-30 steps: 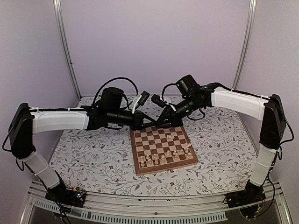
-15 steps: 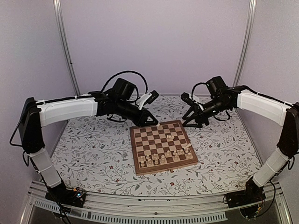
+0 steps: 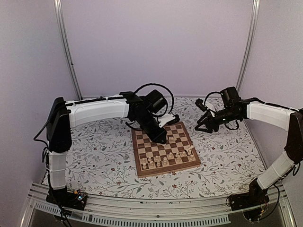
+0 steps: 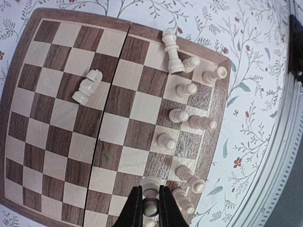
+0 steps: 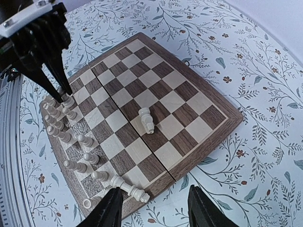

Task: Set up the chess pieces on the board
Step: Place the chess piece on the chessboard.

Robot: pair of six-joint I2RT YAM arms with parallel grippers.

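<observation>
The board (image 3: 163,171) lies mid-table and also shows in the left wrist view (image 4: 57,118) and the right wrist view (image 5: 156,80). Several cream chess pieces (image 3: 165,159) stand along its near rows (image 4: 178,115) (image 5: 85,140). A knight (image 4: 87,88) lies on its side mid-board (image 5: 148,121). A tall piece (image 4: 171,51) lies tipped at the board's right edge (image 5: 128,188). My left gripper (image 3: 161,137) hovers over the board's middle, shut on a cream piece (image 4: 151,202). My right gripper (image 3: 200,125) is open and empty (image 5: 154,194), off the board's back right corner.
A floral tablecloth (image 3: 94,156) covers the table around the board. Metal rails (image 3: 142,201) run along the near edge. Purple walls and two upright posts (image 3: 66,47) close in the back and sides.
My left arm has swung from behind the board to over it, towards the near rows. My right arm has pulled back from the board's far edge to the right.
</observation>
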